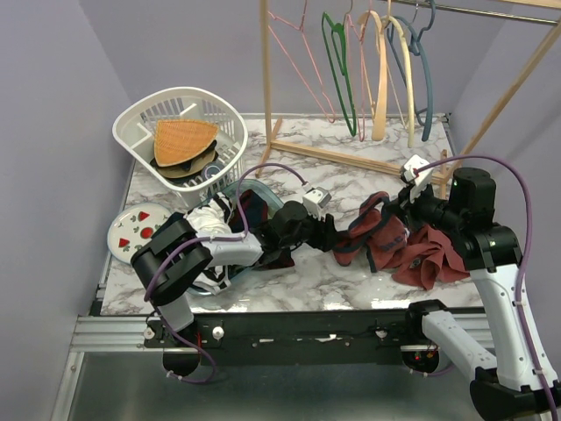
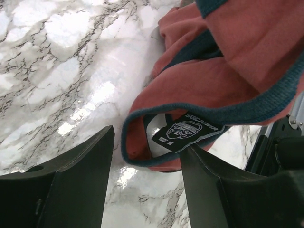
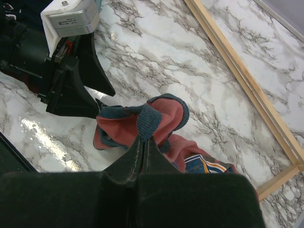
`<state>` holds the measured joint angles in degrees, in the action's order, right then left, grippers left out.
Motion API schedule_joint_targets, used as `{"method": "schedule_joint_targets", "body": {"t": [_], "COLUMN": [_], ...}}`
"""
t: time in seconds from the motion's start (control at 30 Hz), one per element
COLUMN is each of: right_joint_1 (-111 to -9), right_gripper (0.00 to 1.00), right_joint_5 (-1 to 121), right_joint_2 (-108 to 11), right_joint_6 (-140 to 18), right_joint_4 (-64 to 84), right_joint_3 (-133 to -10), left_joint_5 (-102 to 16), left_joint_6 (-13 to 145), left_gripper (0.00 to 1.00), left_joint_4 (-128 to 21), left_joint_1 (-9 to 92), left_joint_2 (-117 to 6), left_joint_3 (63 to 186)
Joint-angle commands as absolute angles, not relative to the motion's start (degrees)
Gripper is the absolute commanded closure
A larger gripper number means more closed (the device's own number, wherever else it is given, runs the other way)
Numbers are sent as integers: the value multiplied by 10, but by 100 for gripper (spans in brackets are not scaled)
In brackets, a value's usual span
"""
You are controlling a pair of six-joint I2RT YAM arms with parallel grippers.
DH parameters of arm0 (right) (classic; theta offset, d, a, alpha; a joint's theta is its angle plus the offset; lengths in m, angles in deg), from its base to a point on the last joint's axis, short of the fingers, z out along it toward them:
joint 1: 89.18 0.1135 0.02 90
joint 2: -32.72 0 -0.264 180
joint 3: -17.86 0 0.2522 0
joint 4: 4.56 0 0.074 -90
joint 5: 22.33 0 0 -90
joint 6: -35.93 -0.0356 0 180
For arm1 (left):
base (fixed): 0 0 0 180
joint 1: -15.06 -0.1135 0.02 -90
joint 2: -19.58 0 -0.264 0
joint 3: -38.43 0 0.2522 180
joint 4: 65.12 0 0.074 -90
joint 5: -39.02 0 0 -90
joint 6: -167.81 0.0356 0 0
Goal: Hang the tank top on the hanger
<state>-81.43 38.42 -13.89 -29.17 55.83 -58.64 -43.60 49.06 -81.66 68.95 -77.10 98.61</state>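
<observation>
Right hand (image 3: 144, 138) tight on tank top (image 3: 164, 111); left hand (image 2: 148, 145) spread beside it.

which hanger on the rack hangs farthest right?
The slate-blue plastic hanger, at the right end of the rack. The two cream hangers and the green hanger hang left of it.

Tank top (image 1: 386, 241): maroon with navy trim, sleeveless, crumpled in a loose heap.
Tank top position: on the marble surface (image 1: 333, 281), right of centre.
Tank top state: one navy-trimmed edge is pinched in the closed jaws of the right gripper (image 3: 144, 137) and lifted; the rest lies slack.
Tank top details: a black label (image 2: 185, 130) sits inside the neckline, and the chest print is partly visible.
Hanger (image 1: 428, 96): slate-blue plastic with curved arms.
Hanger position: hanging upright, apparently from the rail (image 1: 473, 10) at the far right, well apart from the tank top.
</observation>
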Motion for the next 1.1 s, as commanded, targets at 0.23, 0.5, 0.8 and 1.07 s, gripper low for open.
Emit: {"method": "schedule_joint_targets", "body": {"t": [0.23,0.5,0.8,1.07], "right_joint_1": [-819,-819,-819,-819], "right_gripper": [99,99,99,99], "right_joint_5": [362,373,438,497], "right_joint_2": [-146,-148,-155,-173], "right_joint_6": [-286,-284,-280,-285], "right_joint_4": [577,587,609,610], "right_joint_3": [-617,-631,-747,-923], "left_joint_5": [-419,-429,-457,-505], "left_joint_6": [496,504,585,680], "left_gripper": [41,84,100,100], "left_joint_4": [-811,-791,-629,-437], "left_joint_1": [692,692,692,693], "left_joint_2": [-844,-812,-540,-447], "left_joint_3": [1018,1017,1048,1316]}}
